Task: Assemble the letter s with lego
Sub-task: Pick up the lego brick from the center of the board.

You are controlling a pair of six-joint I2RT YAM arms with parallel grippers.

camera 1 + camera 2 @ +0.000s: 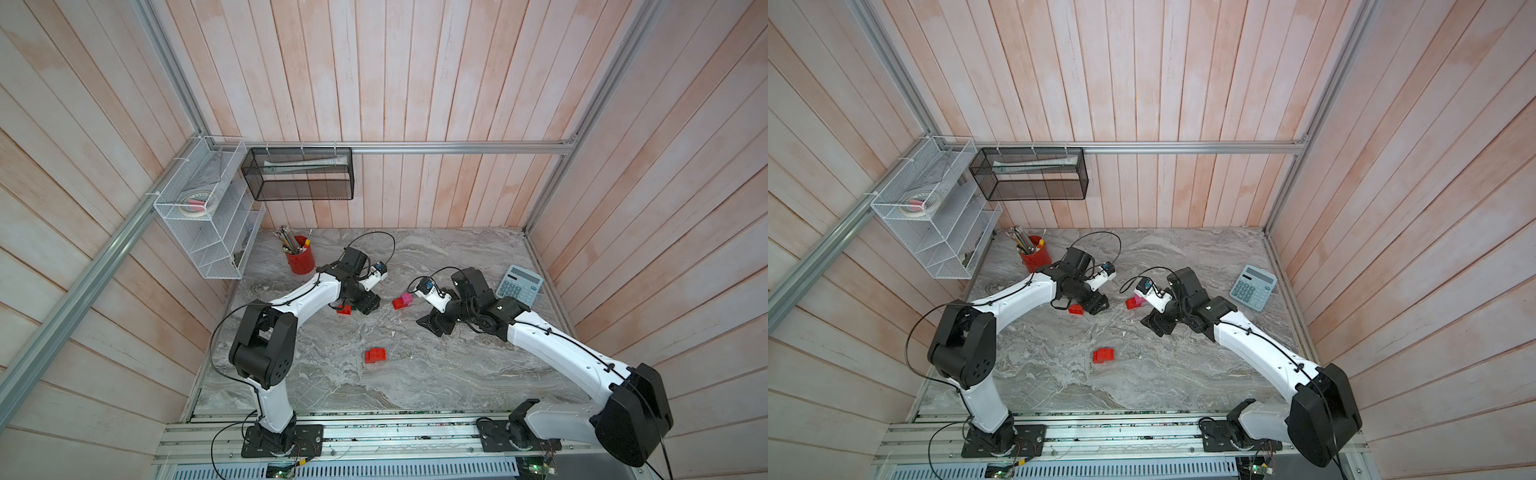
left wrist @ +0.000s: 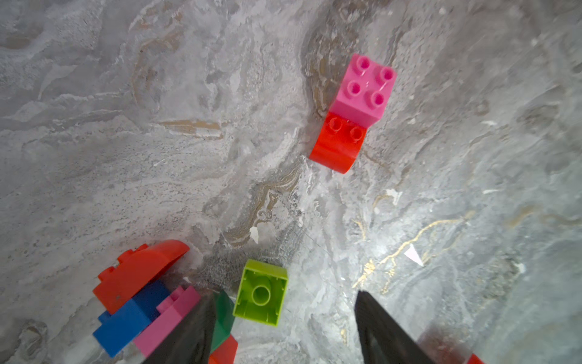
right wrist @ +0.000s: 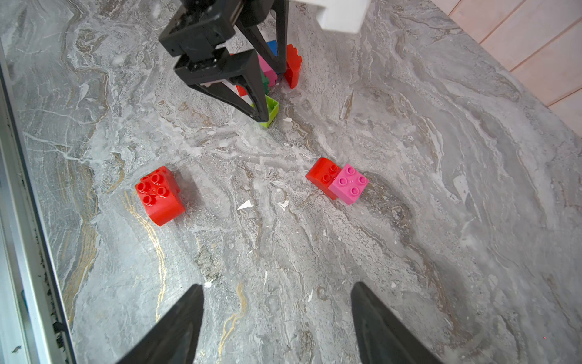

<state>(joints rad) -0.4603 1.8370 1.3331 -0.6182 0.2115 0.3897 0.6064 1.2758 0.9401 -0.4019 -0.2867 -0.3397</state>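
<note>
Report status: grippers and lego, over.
Left gripper open, above lime brick. Right gripper open, empty. Pink-on-red pair, red brick loose. Brick cluster below one finger.

Bright, even, diffuse light, both top views slightly soft with wall planks (image 1: 374, 83) bowed at the edges, glare on the marble tabletop (image 2: 393, 252) beside the lime brick (image 2: 260, 292), soft shadow just beside it

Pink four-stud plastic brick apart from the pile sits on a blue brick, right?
Not blue: the pink four-stud plastic brick, apart from the pile, sits on a red round-ended plastic brick, per the left wrist view.
</note>
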